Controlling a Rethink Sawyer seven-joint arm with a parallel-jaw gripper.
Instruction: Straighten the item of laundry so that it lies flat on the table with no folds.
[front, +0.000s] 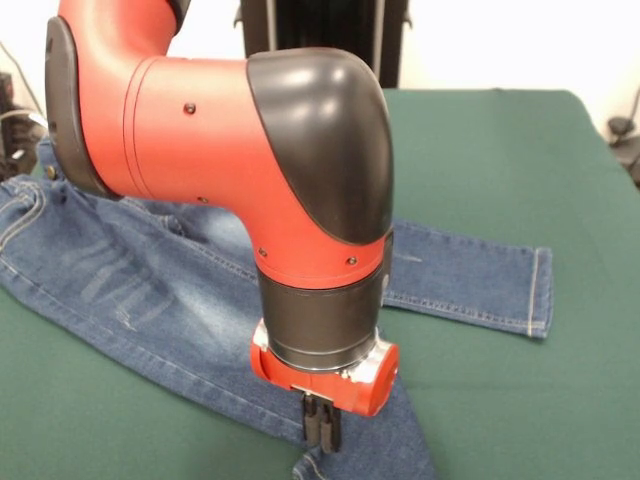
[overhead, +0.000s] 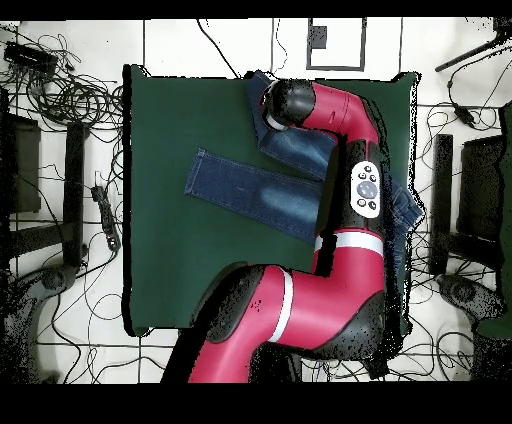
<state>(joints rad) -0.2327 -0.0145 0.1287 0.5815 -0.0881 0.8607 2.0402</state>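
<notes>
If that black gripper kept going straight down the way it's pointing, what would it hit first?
Most likely the jeans. The gripper points straight down with its tips right above or already on the denim of the near leg; the table lies beneath. Whether it is touching yet is unclear.

My arm comes in from the upper left of the front view, bends at a black elbow cover and points straight down. The wrist is vertical, a black sleeve above a red flange. Under it the gripper hangs near the bottom edge; I see its two black fingers close together, a narrow gap between them. In the overhead view the arm reaches far across, and it hides the gripper.
</notes>
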